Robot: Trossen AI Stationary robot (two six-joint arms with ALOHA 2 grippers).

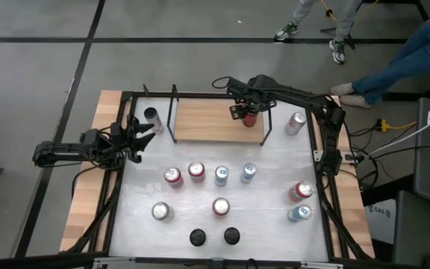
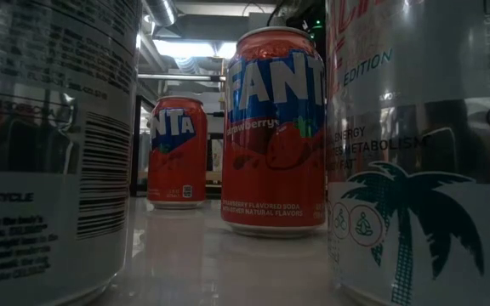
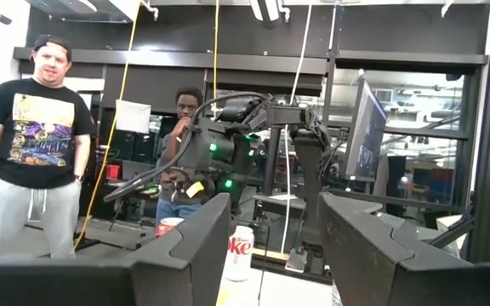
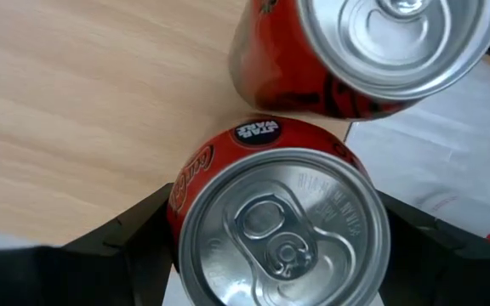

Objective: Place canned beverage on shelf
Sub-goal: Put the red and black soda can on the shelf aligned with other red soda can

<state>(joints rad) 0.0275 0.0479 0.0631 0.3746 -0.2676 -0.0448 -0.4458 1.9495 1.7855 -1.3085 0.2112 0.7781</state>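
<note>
The shelf [image 1: 207,123] is a light-wood board with thin black rods at its ends, at the table's far middle. My right gripper [image 1: 240,110] hangs over its right part, pointing down, shut on a red Coke can [image 4: 279,229]. A second red can [image 1: 250,118] [image 4: 364,51] stands on the board just beside it, near the shelf's right end. My left gripper [image 1: 137,136] waits at the table's left edge; its fingers [image 3: 194,246] stand apart with nothing between them. My right gripper pinches the red Coke can's round side wall [image 4: 185,195] between its two fingers [image 4: 134,242], one on each side, below the top rim. The fingers come from above, pointing down. The can stays upright over the shelf board; whether its bottom rests on it is hidden.
Several cans stand in rows on the white table [image 1: 275,224] nearer the front, among them two Fanta cans [image 2: 272,127]. A silver can [image 1: 295,122] is right of the shelf, a dark one [image 1: 151,116] left of it. People stand beyond the far edge [image 3: 32,144].
</note>
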